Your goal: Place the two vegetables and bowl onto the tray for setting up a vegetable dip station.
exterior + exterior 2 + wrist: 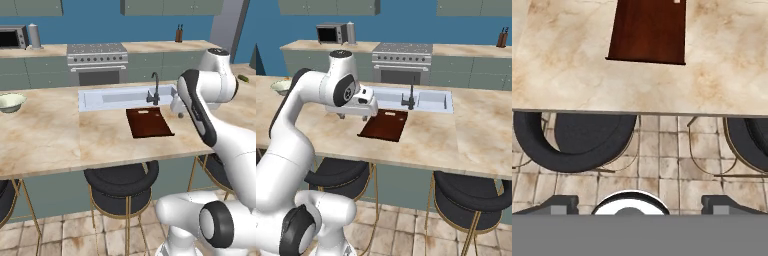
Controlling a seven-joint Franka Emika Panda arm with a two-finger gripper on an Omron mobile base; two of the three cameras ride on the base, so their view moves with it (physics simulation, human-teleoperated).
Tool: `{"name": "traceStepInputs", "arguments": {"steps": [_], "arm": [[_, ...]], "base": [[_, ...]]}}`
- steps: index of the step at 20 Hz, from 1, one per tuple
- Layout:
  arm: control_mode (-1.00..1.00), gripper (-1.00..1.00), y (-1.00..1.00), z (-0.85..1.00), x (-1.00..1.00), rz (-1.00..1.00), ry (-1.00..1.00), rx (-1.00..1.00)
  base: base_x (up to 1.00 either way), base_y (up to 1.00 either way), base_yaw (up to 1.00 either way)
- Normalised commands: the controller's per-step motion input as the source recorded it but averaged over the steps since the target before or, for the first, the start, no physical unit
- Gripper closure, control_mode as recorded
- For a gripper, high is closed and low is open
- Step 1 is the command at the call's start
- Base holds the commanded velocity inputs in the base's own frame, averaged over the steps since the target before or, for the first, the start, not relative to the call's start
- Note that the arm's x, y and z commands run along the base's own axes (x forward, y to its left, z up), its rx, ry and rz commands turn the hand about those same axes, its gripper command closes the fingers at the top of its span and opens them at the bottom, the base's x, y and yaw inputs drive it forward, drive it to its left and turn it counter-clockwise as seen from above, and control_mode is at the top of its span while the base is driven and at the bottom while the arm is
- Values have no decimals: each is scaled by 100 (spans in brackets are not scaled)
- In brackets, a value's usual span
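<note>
The dark reddish-brown tray (148, 121) (383, 125) (647, 30) lies flat on the marble counter just in front of the sink and has nothing on it. The pale bowl (11, 102) (280, 86) stands far left on the counter, partly behind my arm in the right base view. One vegetable, a small dark green piece (243, 78), lies far right on the counter. My gripper (352, 117) (639, 205) hangs pointing down over the counter's front edge, nearer than the tray and a little left of it. It is open with nothing between its fingers.
A sink (120, 97) with a dark faucet (155, 90) sits behind the tray. Black stools (121, 185) (582, 140) stand under the counter's front edge. A stove (97, 62) and microwave (12, 37) are along the back wall.
</note>
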Motion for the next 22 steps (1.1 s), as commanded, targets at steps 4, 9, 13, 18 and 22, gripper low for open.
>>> {"name": "traceStepInputs", "arguments": {"steps": [4,9,13,18,22], "arm": [[-100,-100,-16,7,-57,0,1,0],[-100,-100,0,0,-62,0,2,0],[-100,-100,7,0,-43,0,0,0],[-100,-100,11,0,-16,0,1,0],[-100,-100,9,0,-4,0,1,0]], "base": [[0,0,0],[0,0,0],[0,0,0],[0,0,0],[0,0,0]]}}
